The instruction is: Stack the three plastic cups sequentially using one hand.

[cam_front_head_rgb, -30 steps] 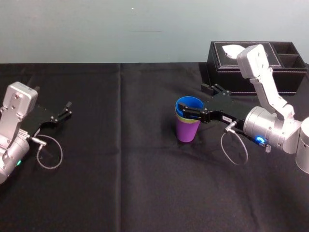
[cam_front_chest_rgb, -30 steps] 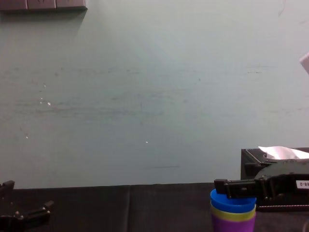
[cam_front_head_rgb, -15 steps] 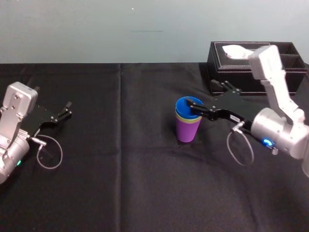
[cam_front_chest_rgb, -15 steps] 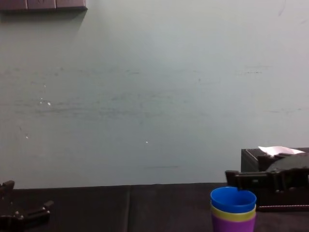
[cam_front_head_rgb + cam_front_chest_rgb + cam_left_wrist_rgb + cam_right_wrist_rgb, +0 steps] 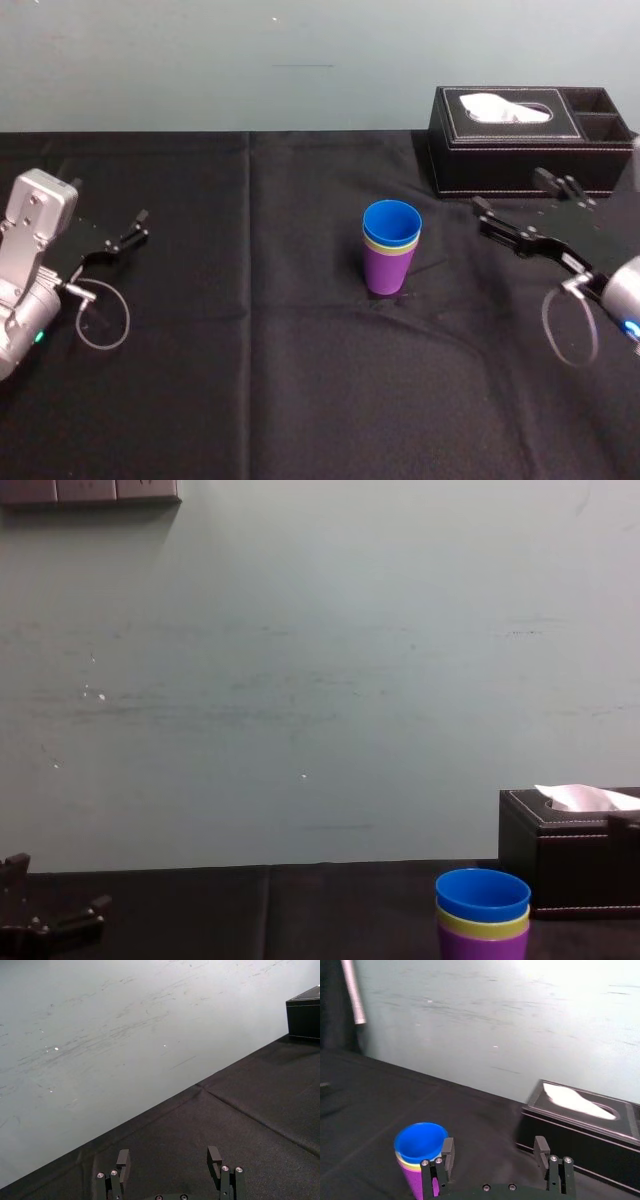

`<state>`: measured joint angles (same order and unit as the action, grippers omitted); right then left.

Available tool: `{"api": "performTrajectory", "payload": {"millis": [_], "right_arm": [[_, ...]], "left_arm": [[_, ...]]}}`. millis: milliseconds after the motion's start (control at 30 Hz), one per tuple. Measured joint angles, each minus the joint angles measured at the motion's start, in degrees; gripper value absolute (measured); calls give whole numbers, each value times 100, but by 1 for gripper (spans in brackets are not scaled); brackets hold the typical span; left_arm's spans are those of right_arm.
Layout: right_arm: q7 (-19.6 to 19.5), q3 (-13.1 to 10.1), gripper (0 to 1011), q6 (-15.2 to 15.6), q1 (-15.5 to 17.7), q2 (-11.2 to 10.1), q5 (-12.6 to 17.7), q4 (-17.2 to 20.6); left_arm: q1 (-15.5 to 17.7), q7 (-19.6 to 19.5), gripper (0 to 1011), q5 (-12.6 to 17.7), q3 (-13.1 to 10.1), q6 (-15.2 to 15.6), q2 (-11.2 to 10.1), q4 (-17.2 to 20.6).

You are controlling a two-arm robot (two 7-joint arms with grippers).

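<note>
Head view: blue cup (image 5: 391,220) nested in lime cup (image 5: 390,247) inside purple cup (image 5: 388,273), upright mid-desk (image 5: 300,380); right claw (image 5: 508,192) wide, empty, apart from them; left claw (image 5: 135,228) parked, spread. Right wrist view: cups just beyond the spread claw. Chest view: cups near tissue box (image 5: 565,850)

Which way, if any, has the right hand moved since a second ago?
Yes: the right hand drew back rightward from the stacked purple, lime and blue plastic cups, toward the black tissue box.
</note>
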<state>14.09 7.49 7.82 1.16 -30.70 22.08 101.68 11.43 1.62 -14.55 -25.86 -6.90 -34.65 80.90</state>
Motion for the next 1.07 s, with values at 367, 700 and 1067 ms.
{"api": "performTrajectory", "payload": {"millis": [367, 700, 1067], "right_arm": [[-232, -420, 1003, -153, 346, 124, -189, -314], [-228, -513, 1003, -163, 261, 311, -275, -803], [-196, -524, 1003, -154, 238, 339, -289, -879]], "left_arm": [[0, 0, 1012, 0, 0, 0, 0, 0], [0, 0, 1011, 0, 0, 0, 0, 0], [0, 0, 1011, 0, 0, 0, 0, 0]]}}
